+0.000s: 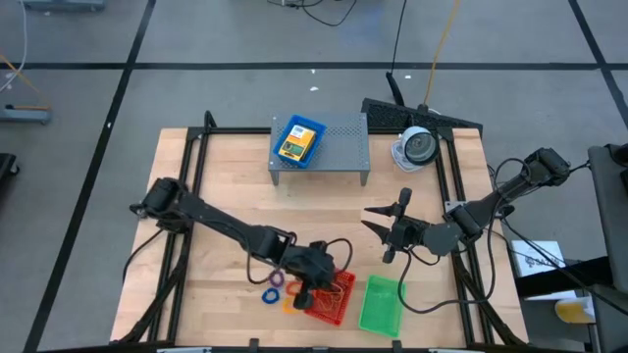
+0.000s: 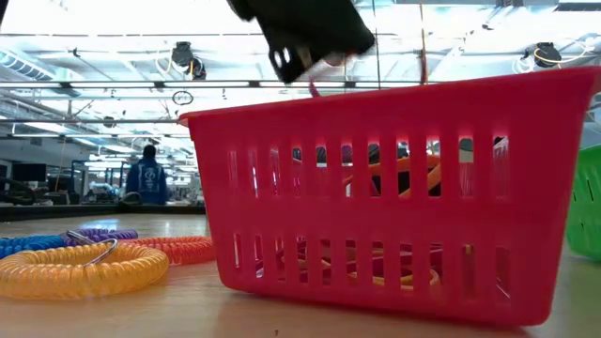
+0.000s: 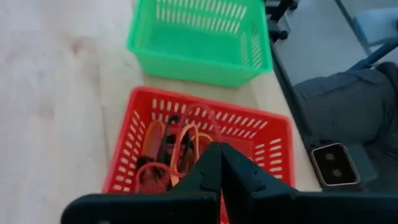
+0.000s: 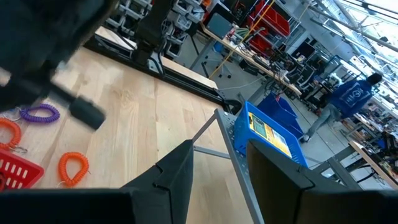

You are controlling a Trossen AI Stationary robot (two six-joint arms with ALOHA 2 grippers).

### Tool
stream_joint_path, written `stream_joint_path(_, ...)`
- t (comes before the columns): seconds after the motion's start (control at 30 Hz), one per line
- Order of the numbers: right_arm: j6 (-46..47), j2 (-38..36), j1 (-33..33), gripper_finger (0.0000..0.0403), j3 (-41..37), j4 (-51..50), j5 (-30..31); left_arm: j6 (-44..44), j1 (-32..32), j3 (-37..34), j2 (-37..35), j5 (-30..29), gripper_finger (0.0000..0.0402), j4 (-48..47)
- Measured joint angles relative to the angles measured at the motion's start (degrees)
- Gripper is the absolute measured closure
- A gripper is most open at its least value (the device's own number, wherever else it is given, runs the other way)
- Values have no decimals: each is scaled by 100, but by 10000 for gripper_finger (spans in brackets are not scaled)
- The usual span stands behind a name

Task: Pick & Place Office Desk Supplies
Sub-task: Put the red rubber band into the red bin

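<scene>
The wooden worktop (image 1: 226,186) carries a grey perforated shelf (image 1: 339,147) at its far middle, with a blue tray (image 1: 298,140) on the shelf's left part, a yellow crayon box inside it. At the near edge lie 2 more trays side by side: the green tray (image 1: 381,305) on the right, its long axis running near to far with a slight tilt, and the red tray (image 1: 330,299) just to its left, turned at an angle and holding orange and reddish loops. Just left of the red tray, coiled rings (image 1: 274,285) in purple, blue and orange lie flat on the wood. The left end effector (image 3: 219,163) hangs over the red tray, fingers pressed together on a thin pinkish-red loop. The right end effector (image 1: 385,222) hovers right of centre, fingers spread apart, empty, pointing left.
</scene>
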Motion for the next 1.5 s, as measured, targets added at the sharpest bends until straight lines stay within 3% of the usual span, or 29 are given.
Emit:
stream_joint_path(0.2, 21, 0, 0, 261, 0, -26, 0, -114, 73, -9, 342, 473, 401, 390)
stream_joint_path(0.67, 21, 0, 0, 261, 0, -31, -2, 188, 49, -120, 363, 117, 401, 232)
stream_joint_path(0.9, 24, 0, 0, 261, 0, -26, -2, 22, 43, -699, 365, 214, 401, 1217)
stream_joint_path(1.07, 24, 0, 0, 261, -2, 68, -2, -84, 43, -754, 365, 237, 400, 1306)
stream_joint_path(1.5, 24, 0, 1, 261, -2, 84, -24, -111, 43, -754, 365, 300, 348, 1344)
